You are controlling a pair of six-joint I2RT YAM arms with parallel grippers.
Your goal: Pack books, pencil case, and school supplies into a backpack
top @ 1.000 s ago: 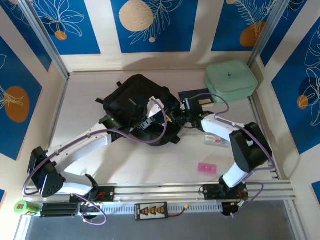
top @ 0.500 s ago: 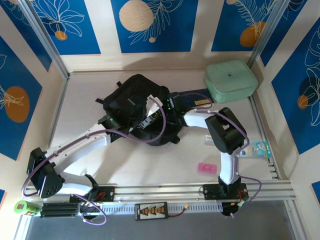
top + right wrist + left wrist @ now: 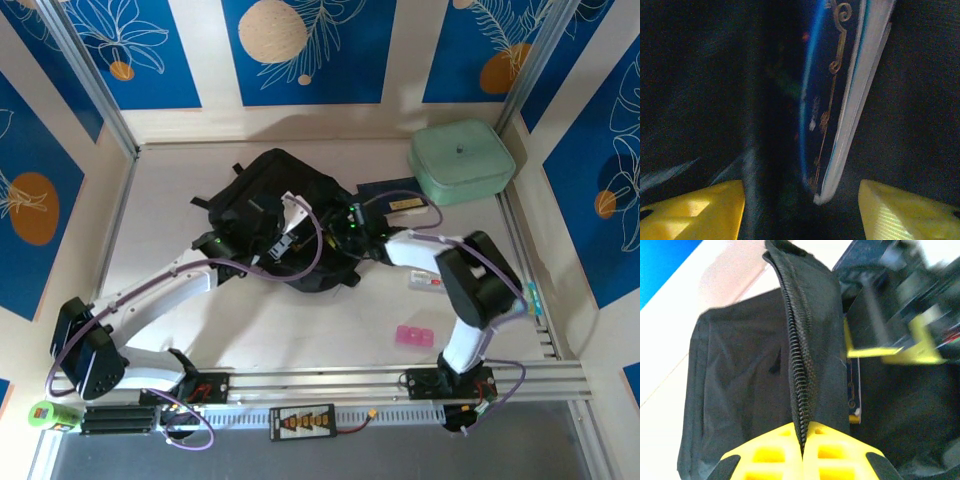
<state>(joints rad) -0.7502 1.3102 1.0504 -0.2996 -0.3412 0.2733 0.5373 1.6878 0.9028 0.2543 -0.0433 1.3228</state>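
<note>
Fingers [image 3: 770, 455] of the left gripper [image 3: 802, 440] are clenched together on the zip edge of the backpack [image 3: 258, 192]. The black flap rises upright from between them, with the zipper teeth running along its rim. In the top view, this gripper sits over the middle of the backpack and holds the opening up.

The right gripper [image 3: 801, 185] is released. Its two yellow fingers stand well apart, and neither touches anything. Between them, inside the dark interior of the backpack, the blue book [image 3: 832, 100] stands on edge, tilted slightly, with gold ornament on its cover and its pale page block facing right. Its lower corner lies between the two fingertips, clear of both. In the top view, this gripper reaches into the right side of the backpack opening.

The backpack lies at the centre of the table [image 3: 330, 320], toward the far side. Just right of it, a navy book [image 3: 375, 190] with a pale label lies flat, its right end under the mint green case [image 3: 462, 160] in the far right corner. The clear packet [image 3: 428, 281] lies right of the backpack, partly under the right arm. The pink block [image 3: 415, 336] lies nearer, close to the right arm's base. The teal piece [image 3: 533, 297] lies at the right edge of the table.
</note>
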